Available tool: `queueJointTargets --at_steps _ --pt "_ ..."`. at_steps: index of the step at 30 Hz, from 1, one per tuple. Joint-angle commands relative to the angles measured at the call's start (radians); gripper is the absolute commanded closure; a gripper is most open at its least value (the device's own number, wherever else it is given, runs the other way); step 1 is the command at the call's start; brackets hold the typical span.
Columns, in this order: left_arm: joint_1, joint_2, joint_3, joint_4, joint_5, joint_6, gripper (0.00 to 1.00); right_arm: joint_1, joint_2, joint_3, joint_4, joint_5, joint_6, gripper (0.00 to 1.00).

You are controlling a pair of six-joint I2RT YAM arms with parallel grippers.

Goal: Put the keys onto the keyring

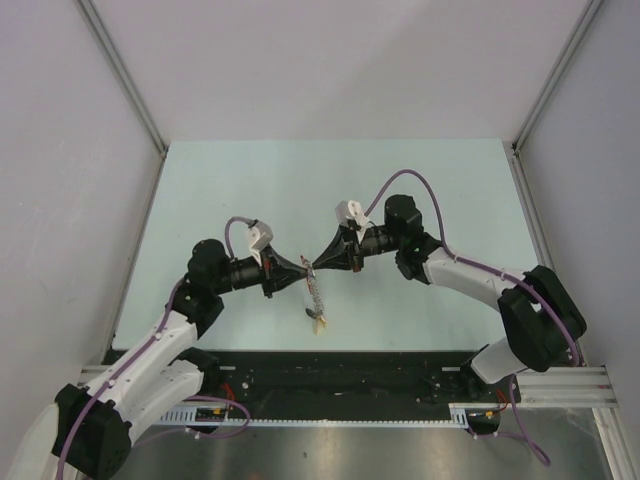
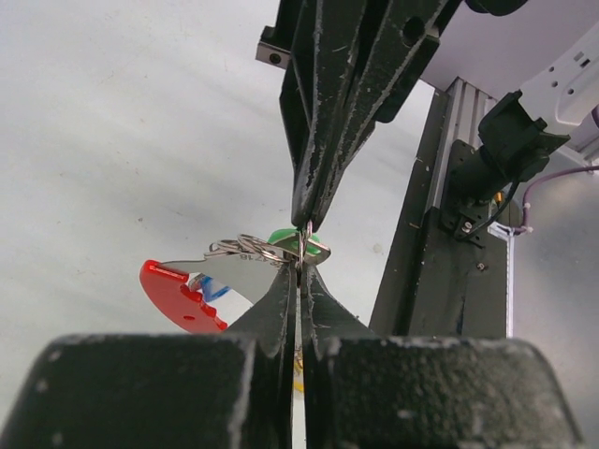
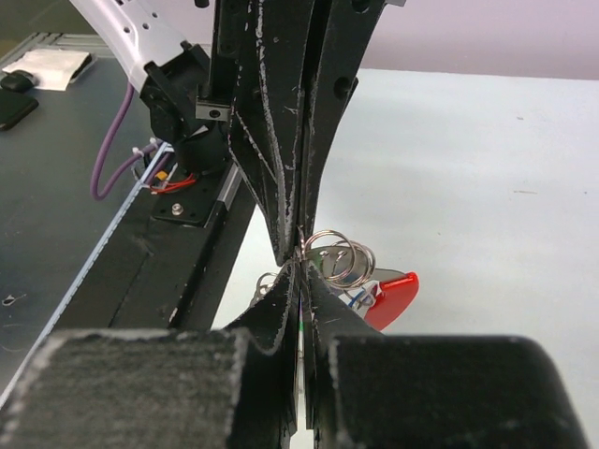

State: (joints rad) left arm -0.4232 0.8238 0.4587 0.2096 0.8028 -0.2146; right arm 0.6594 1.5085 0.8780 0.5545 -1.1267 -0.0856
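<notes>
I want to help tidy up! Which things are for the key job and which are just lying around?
For the job: keyring, green key, left claw, right claw.
Just lying about: white pad, black thing, both beside the table.

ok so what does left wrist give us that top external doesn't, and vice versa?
Left wrist only: close detail at the tips, with the green key head just behind them, the coiled silver rings and the red tag.
Top external only: both arms whole, the table, and the keyring at full length, running from the tips toward the near edge with the yellow tag at its end.
Both: left pincer and right pincer are shut, tip to tip at the rings. Neither view shows which piece each one pinches.
</notes>
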Motion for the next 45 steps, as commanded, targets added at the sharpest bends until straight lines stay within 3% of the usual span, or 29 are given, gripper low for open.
queueJointTargets --at_steps 1,11,25,45 --pt "-0.003 -0.031 -0.005 0.114 -0.062 -0.068 1.0 0.011 -0.063 0.032 -0.103 0.027 -0.074 1.0" --pt "-0.003 -0.057 -0.041 0.186 -0.152 -0.169 1.0 0.017 -0.14 0.032 -0.245 0.07 -0.155 1.0" --pt "-0.02 -0.046 -0.074 0.326 -0.182 -0.246 1.0 0.085 -0.16 0.032 -0.283 0.162 -0.18 1.0" --pt "-0.035 -0.046 -0.094 0.369 -0.182 -0.246 1.0 0.129 -0.206 0.013 -0.309 0.426 -0.201 0.7"
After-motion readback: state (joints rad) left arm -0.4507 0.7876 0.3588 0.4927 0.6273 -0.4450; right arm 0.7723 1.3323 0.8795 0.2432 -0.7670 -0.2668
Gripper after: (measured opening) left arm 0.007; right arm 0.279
